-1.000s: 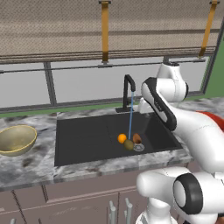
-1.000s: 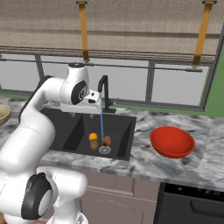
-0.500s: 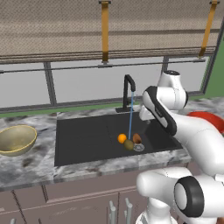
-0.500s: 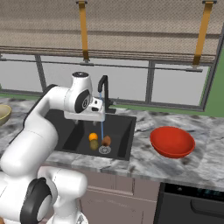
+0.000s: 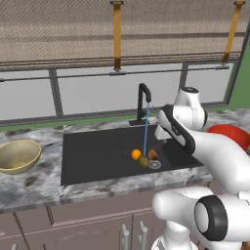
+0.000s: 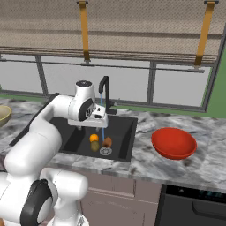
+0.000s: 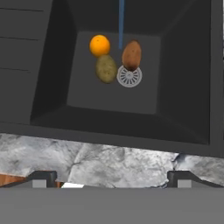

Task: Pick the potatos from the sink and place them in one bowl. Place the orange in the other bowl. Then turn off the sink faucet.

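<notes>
Black sink (image 7: 52, 83) holds 2 wet potatoes (image 7: 106, 68) and the orange (image 7: 99, 45) beside the drain (image 7: 129, 76): firm, light, probably slippery; pinch each across its middle. Hand (image 7: 112, 177) spread wide, empty.

matte black sink (image 7: 109, 94), grey marbled counter (image 7: 109, 159)

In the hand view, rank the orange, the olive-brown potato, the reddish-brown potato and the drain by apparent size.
1. Olive-brown potato and reddish-brown potato: look alike, no clear order.
2. Drain: partly covered by the reddish potato, so unsure.
3. Orange: smallest.
</notes>
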